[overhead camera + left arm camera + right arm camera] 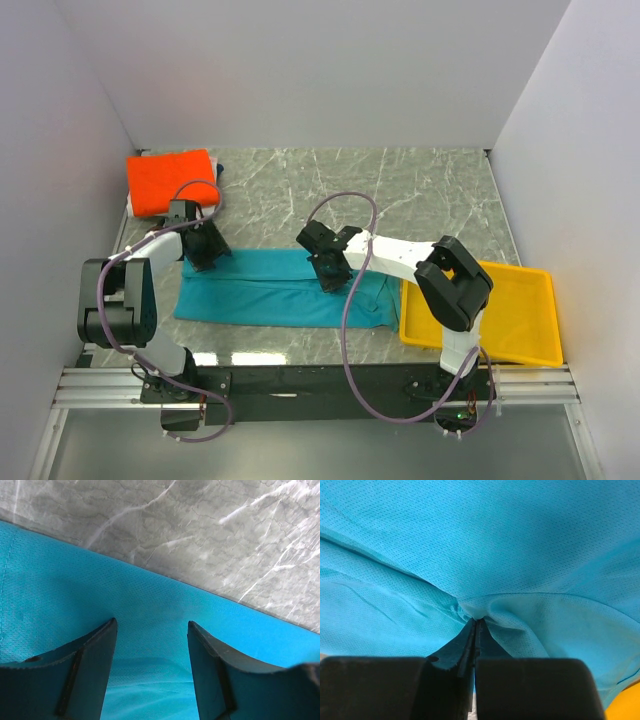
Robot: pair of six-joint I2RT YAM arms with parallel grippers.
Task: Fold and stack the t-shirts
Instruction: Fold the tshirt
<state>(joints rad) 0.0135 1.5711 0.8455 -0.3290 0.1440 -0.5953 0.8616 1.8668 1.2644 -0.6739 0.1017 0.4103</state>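
Observation:
A teal t-shirt (270, 292) lies spread in a long band across the middle of the marble table (420, 190). My left gripper (205, 252) is open at the shirt's far left edge, its fingers (95, 645) straddling the teal cloth (150, 625) just inside the hem. My right gripper (328, 272) is shut on a pinch of the teal t-shirt (520, 555) a little right of its centre, the cloth bunched at its tips (475, 620). A folded orange t-shirt (172, 181) lies on a stack at the far left corner.
A yellow tray (515, 315) sits at the near right, the shirt's right end touching it. Dark cloth (218, 172) shows under the orange shirt. White walls close in the table on three sides.

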